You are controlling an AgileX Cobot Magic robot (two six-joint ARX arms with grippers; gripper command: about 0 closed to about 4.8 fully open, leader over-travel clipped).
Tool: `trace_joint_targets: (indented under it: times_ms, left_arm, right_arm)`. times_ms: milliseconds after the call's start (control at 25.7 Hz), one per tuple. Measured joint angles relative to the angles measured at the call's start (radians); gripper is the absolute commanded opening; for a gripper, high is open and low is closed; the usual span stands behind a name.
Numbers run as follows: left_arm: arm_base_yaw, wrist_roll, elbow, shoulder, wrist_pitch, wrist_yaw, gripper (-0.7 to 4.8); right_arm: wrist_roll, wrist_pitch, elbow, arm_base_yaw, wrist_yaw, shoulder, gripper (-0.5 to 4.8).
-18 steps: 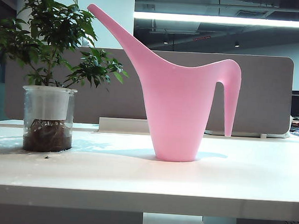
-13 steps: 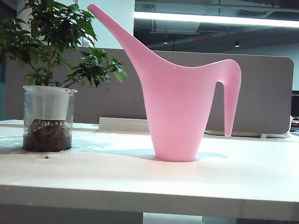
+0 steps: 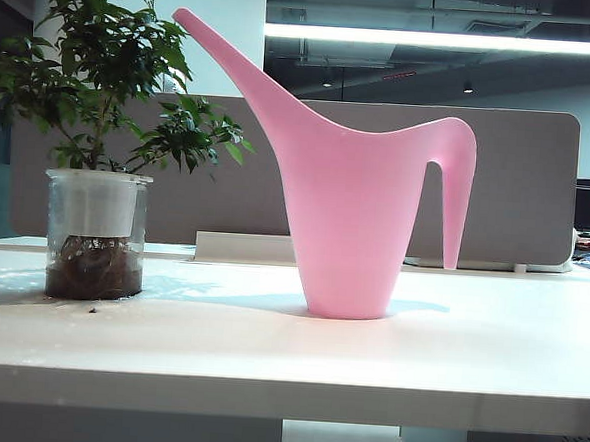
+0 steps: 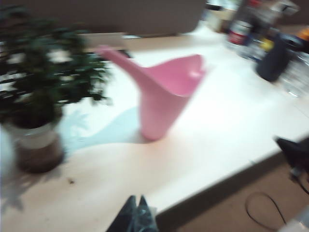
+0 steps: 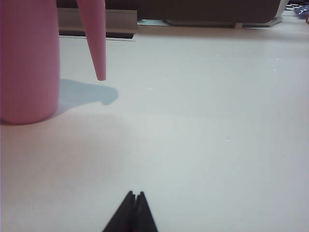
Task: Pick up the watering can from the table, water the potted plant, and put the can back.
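The pink watering can (image 3: 350, 214) stands upright in the middle of the white table (image 3: 266, 360), spout slanting up to the left, handle on the right. The potted plant (image 3: 95, 219) sits at the left in its clear pot. Neither arm shows in the exterior view. In the blurred left wrist view, my left gripper (image 4: 136, 199) is shut and empty above the table's front edge, well short of the can (image 4: 161, 96) and plant (image 4: 36, 111). My right gripper (image 5: 134, 194) is shut and empty low over the table, with the can's body (image 5: 26, 63) and handle tip (image 5: 99, 48) some way ahead.
A grey-beige divider panel (image 3: 518, 185) runs along the table's back. Bottles and dark clutter (image 4: 260, 43) crowd the far corner in the left wrist view. A cable (image 4: 260, 212) lies on the floor below the table's front edge.
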Motion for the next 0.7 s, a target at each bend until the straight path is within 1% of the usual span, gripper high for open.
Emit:
trace_joint_targets:
  times_ms: [78, 194, 272, 350, 466, 699]
  left_arm:
    - [0.000, 0.027, 0.027, -0.001, -0.032, 0.030, -0.05]
    - [0.000, 0.057, 0.060, -0.006, -0.097, 0.018, -0.05]
    - [0.001, 0.090, 0.066, -0.034, -0.150, -0.039, -0.05]
    - [0.001, 0.113, 0.066, -0.054, -0.165, -0.105, -0.05]
    - [0.001, 0.115, 0.066, -0.085, -0.170, -0.150, -0.05]
    - [0.001, 0.115, 0.067, -0.142, -0.187, -0.153, -0.05]
  right_arm:
    - [0.000, 0.000, 0.000, 0.000, 0.000, 0.000, -0.05]
    - [0.000, 0.000, 0.000, 0.000, 0.000, 0.000, -0.05]
    - [0.000, 0.000, 0.000, 0.000, 0.000, 0.000, -0.05]
    - [0.000, 0.000, 0.000, 0.000, 0.000, 0.000, -0.05]
    - [0.000, 0.000, 0.000, 0.000, 0.000, 0.000, -0.05]
    - [0.000, 0.000, 0.000, 0.000, 0.000, 0.000, -0.05]
